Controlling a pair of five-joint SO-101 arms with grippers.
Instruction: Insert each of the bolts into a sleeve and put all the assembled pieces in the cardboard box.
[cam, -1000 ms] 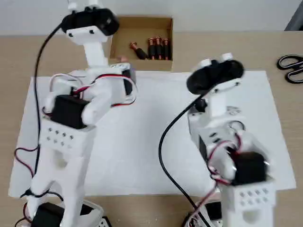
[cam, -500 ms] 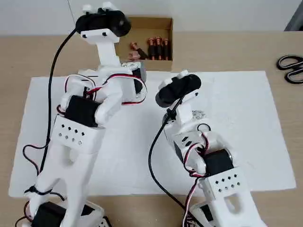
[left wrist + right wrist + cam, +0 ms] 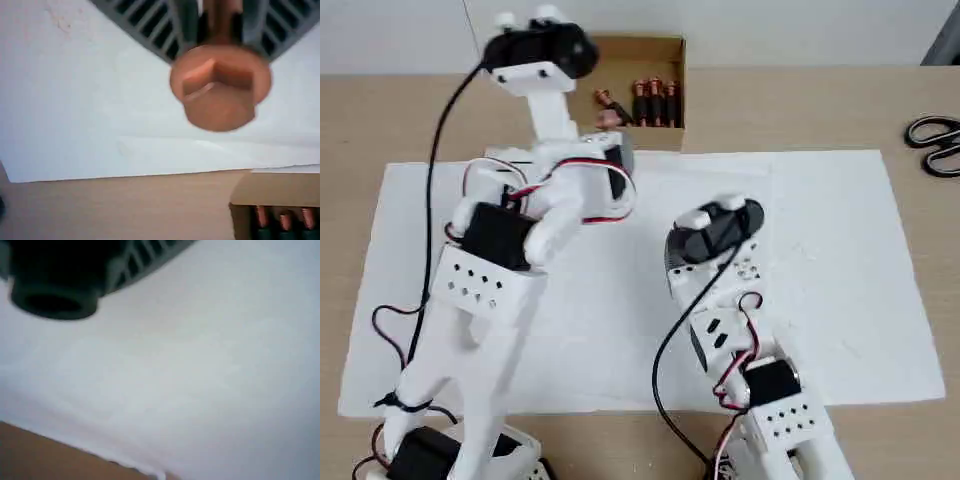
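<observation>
A copper bolt [image 3: 220, 90] with a hex head faces the left wrist camera, and my left gripper [image 3: 220, 30] is shut on its shank. In the high view that bolt [image 3: 609, 118] hangs just in front of the cardboard box [image 3: 620, 45], at the paper's far edge. Inside the box lie several assembled pieces [image 3: 655, 102], also visible as assembled pieces [image 3: 280, 220]. My right gripper [image 3: 75, 265] is shut on a black hollow sleeve [image 3: 52, 297] low over the white paper. From above, the right wrist [image 3: 715, 232] sits over the paper's middle and hides the sleeve.
A white paper sheet [image 3: 820, 250] covers most of the wooden table. Black scissors [image 3: 935, 145] lie at the far right edge. Cables trail from both arms over the near half of the sheet.
The right arm has swung left and drawn back from the right side to the paper's middle. The left arm has shifted slightly right, staying near the box front with the bolt.
</observation>
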